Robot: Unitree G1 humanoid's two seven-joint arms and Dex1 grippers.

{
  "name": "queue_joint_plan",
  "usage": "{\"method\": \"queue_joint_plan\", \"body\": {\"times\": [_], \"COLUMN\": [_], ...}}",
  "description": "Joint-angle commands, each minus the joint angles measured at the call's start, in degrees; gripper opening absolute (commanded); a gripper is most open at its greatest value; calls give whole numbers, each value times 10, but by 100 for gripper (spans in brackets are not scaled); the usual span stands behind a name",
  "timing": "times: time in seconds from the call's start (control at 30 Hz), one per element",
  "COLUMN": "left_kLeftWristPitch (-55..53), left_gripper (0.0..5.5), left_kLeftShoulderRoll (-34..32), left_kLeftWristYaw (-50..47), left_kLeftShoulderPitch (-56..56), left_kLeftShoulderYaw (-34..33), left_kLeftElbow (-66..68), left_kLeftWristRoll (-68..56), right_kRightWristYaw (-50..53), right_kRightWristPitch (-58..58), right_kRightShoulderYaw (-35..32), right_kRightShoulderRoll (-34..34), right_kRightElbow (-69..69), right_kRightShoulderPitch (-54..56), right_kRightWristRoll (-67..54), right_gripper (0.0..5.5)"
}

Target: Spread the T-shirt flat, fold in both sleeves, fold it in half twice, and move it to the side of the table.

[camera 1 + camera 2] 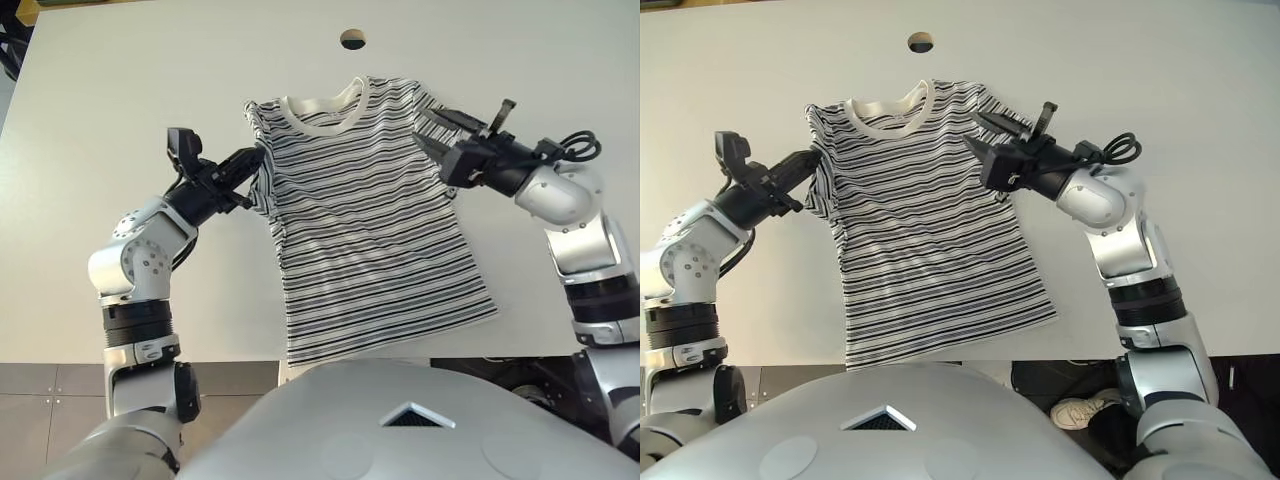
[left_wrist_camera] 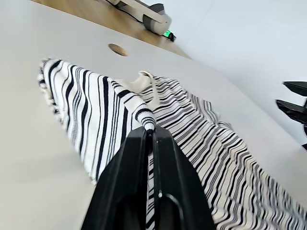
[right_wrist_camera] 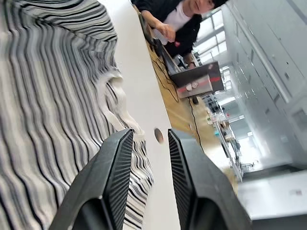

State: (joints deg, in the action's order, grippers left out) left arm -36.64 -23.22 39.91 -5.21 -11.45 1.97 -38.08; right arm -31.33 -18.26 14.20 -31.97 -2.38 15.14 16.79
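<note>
While the left arm bends at the elbow and reaches inward over the table [image 1: 90, 90], its left gripper [image 1: 250, 163] meets the T-shirt [image 1: 370, 230] at that side's sleeve edge. The left wrist view shows what the head camera leaves unclear: both black fingers [image 2: 127, 172] are pressed together with a raised fold of striped cloth [image 2: 147, 123] pinched between their tips, lifting that edge off the surface.

The right arm comes in from the opposite side, forearm roughly level, with the right gripper [image 1: 974, 128] over the shirt's other sleeve [image 1: 432, 105]. Its two fingers stand apart and hold nothing. In the right wrist view the gap between the fingers [image 3: 117, 167] is plain, with striped fabric below them.

One T-shirt lies mid-table, front up. Its cream collar [image 1: 325, 108] points away from the robot and the hem [image 1: 395, 335] reaches the near table edge. The body lies mostly spread, slightly askew, with ripples near the pinched side.

There are two grippers, each with two fingers, and one round hole [image 1: 352, 39] in the tabletop just beyond the collar.

The left wrist view also catches the open tips of the right gripper far across the shirt. The right wrist view frames the hole between its own fingers. Only the head views show the whole garment and both arms together.
</note>
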Motion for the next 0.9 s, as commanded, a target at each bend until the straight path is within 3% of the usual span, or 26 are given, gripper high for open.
{"method": "queue_joint_plan", "body": {"times": [0.03, 0.23, 0.47, 0.67, 0.9], "left_kLeftWristPitch": [-12, -7, -5, -9, -9], "left_gripper": [13, 13, 124, 124, 124], "left_kLeftShoulderRoll": [38, 72, 90, 95, 95], "left_kLeftWristYaw": [-27, -53, -55, -62, -59], "left_kLeftShoulderPitch": [-26, -41, -44, -45, -34], "left_kLeftShoulderYaw": [15, 26, 35, 28, 29], "left_kLeftElbow": [11, 31, 44, 48, 32], "left_kLeftWristRoll": [0, 14, 17, 14, 13], "right_kRightWristYaw": [32, 32, 5, -40, -31], "right_kRightWristPitch": [20, 31, 21, 54, 88], "right_kRightShoulderYaw": [-20, -58, -88, -115, -129], "right_kRightShoulderRoll": [15, 47, 80, 117, 132], "right_kRightElbow": [-89, -265, -502, -649, -712], "right_kRightShoulderPitch": [42, 108, 219, 279, 294], "right_kRightWristRoll": [1, -66, -112, -138, -131], "right_gripper": [134, 134, 224, 224, 224]}}
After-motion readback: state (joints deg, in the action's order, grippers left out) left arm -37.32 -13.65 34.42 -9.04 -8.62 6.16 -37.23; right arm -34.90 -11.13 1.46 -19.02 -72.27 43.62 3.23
